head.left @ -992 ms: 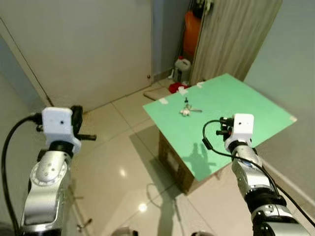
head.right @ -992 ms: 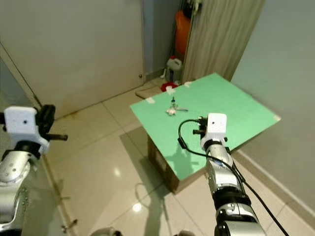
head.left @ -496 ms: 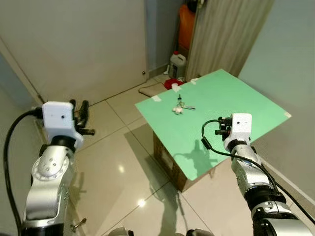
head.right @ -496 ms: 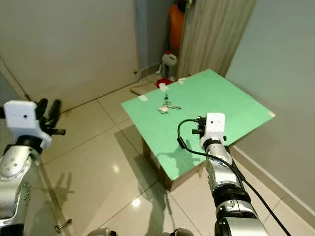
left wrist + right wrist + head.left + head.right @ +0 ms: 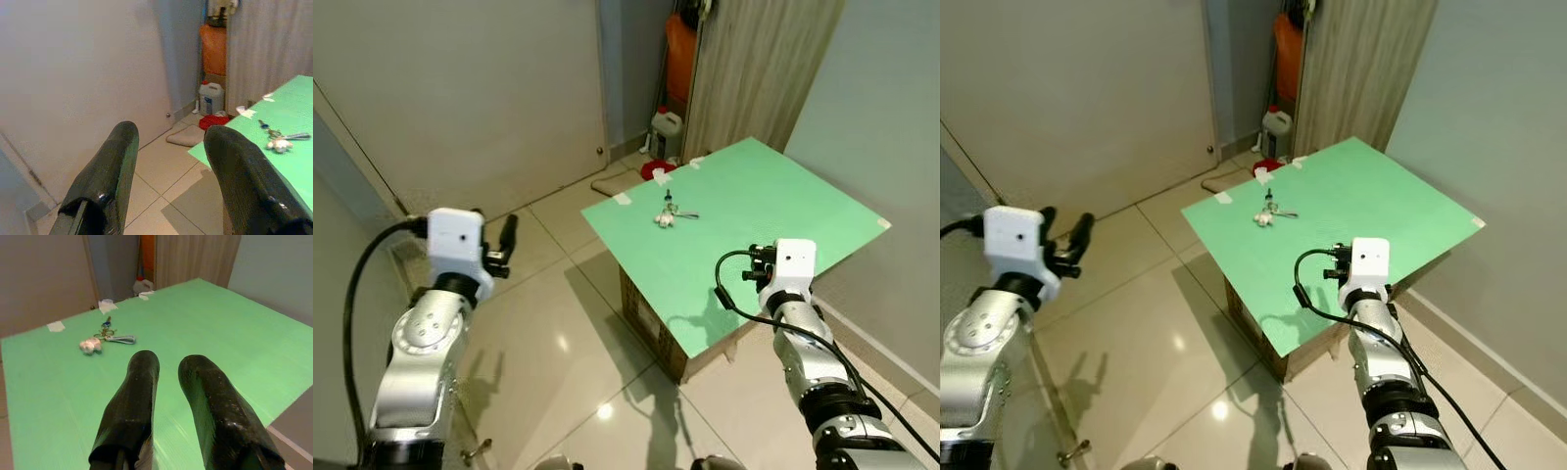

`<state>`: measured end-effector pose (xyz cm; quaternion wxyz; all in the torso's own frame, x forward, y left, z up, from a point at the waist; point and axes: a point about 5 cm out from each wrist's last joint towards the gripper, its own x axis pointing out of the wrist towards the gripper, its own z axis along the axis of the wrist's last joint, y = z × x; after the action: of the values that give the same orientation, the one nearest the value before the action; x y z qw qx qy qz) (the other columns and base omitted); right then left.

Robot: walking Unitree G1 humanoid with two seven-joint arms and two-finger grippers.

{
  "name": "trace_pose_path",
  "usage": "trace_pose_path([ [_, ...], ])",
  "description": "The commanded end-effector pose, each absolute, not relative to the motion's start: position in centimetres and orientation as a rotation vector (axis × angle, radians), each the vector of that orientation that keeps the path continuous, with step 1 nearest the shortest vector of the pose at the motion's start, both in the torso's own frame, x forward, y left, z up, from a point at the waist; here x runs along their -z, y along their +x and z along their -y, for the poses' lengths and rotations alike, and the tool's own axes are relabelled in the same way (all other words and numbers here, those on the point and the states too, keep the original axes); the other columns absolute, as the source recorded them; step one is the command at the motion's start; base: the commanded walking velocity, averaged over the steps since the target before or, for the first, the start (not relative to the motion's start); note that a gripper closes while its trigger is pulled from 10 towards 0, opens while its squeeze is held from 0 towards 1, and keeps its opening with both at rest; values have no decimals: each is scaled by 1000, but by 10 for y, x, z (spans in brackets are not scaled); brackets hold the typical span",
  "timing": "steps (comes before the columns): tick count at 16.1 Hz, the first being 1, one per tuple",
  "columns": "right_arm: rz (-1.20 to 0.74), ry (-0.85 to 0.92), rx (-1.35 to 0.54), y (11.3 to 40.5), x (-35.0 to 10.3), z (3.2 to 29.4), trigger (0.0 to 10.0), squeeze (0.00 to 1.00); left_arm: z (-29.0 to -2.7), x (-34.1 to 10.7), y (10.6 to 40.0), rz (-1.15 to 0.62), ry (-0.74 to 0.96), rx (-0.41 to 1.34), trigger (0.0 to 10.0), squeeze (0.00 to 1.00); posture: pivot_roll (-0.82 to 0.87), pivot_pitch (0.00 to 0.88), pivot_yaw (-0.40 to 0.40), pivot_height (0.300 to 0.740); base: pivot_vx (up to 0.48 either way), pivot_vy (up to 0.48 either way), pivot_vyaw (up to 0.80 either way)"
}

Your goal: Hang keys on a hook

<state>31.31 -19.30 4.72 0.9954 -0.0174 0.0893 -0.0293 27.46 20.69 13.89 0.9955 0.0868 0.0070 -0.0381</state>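
Looking down from the head camera, we are holding our left gripper (image 5: 505, 238) raised over the pale tiled floor (image 5: 558, 323), well apart from the green board (image 5: 754, 211), its two black fingers standing apart with nothing between them. Our right gripper (image 5: 756, 265) is hovering over the near edge of that board, which is lying on a cardboard box (image 5: 656, 328); from here we cannot tell how its fingers are standing. The keys (image 5: 670, 214) are lying on the board, ahead of the right gripper and to its left, well apart from it, and ahead and to the right of the left one. Beyond the board a white jug (image 5: 666, 130) is standing on the floor beside a wooden panel (image 5: 754, 73). Along the left wrist, we are seeing the fingers (image 5: 105, 178) spread wide, with the keys (image 5: 279, 139) far ahead and off to one side of them. Along the right wrist, we are seeing the fingers (image 5: 132, 406) close together with a narrow gap, empty, over the green board (image 5: 220, 333), and the keys (image 5: 105, 339) are resting flat on it ahead of the tips.
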Motion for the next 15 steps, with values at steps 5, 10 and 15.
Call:
trace_pose_path([
  [5,-165,-28,70,309,-45,194,10000,0,-211,-146,282,4,206,85,10000,0,-72,3,96,740,419,106,0],
  [10,-154,-28,44,311,-47,188,10000,0,-228,-156,282,31,218,29,10000,0,-56,6,90,740,447,0,0],
  [15,-156,-30,20,317,-49,183,10000,0,-244,-169,277,68,201,-20,10000,0,-16,25,72,740,450,0,0],
])
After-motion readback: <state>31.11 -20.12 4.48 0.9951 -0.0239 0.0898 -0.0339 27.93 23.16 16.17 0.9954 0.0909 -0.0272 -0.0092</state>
